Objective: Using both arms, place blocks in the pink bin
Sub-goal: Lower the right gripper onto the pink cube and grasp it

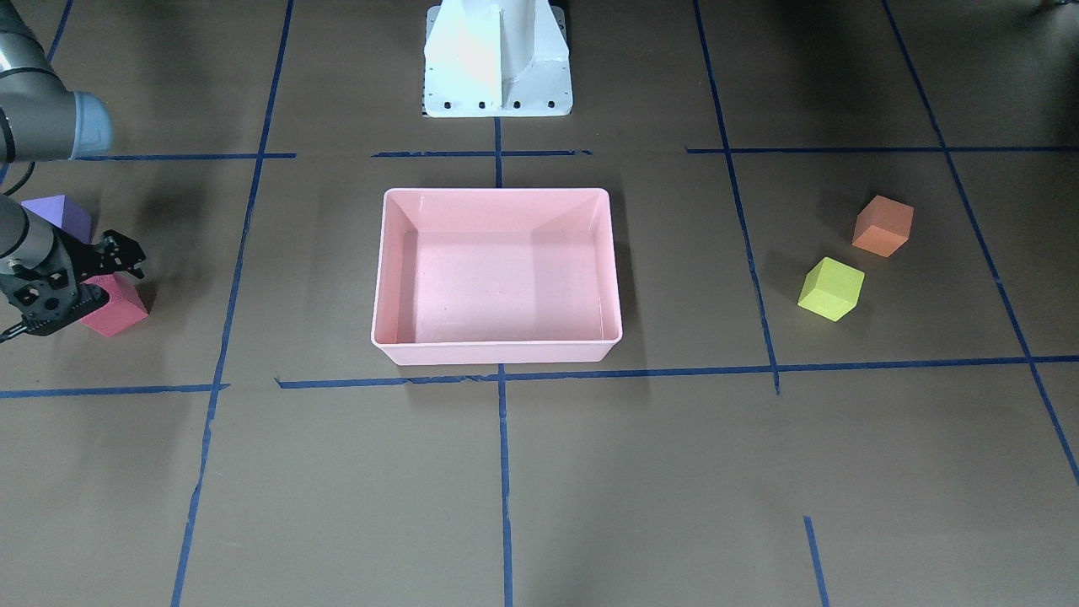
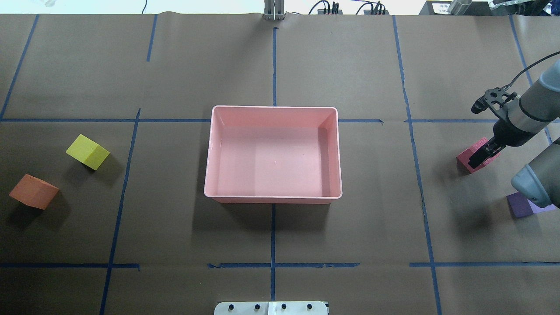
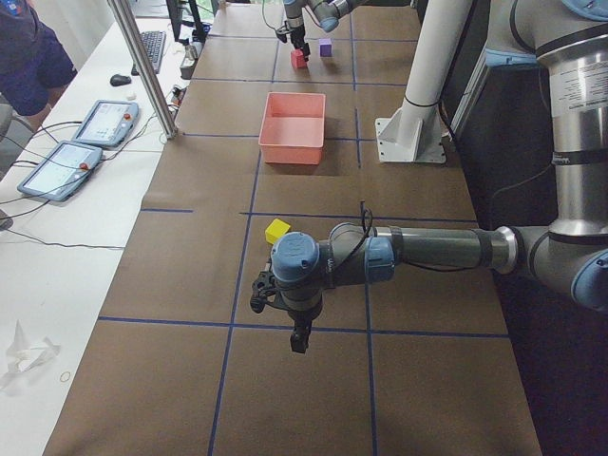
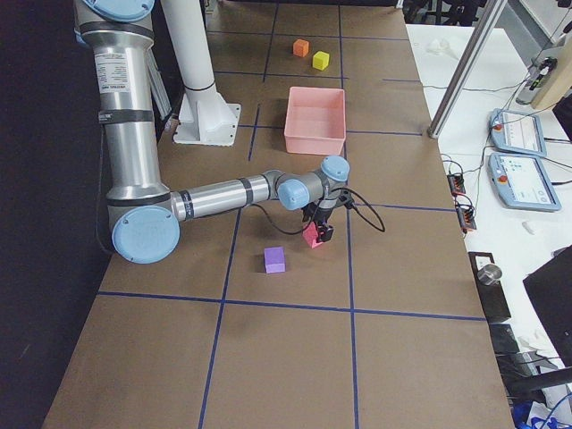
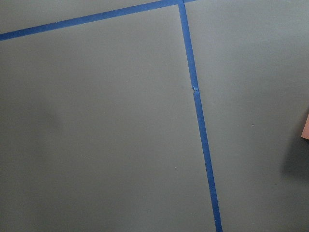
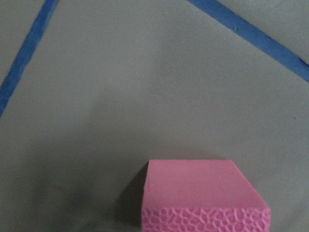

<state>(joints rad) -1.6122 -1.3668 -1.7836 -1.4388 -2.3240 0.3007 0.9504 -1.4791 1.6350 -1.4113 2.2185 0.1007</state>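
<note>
The pink bin (image 2: 273,107) stands empty at the table's middle. The red block (image 2: 470,158) lies on the table right of it in the overhead view, and the purple block (image 2: 520,206) lies nearer the robot. My right gripper (image 2: 484,153) is down on the red block (image 1: 118,310); its fingers are open and not pressing it. The right wrist view shows that block (image 6: 205,195) close at the bottom, with no fingers. The yellow-green block (image 2: 87,152) and the orange block (image 2: 33,191) lie far left. My left gripper (image 3: 299,340) hovers beyond them, and it is open.
Blue tape lines grid the brown table cover. The white pedestal base (image 1: 497,59) stands behind the bin. Tablets and cables lie on the white side bench (image 3: 85,142). The left wrist view shows bare cover, tape and an orange sliver (image 5: 306,126) at its right edge.
</note>
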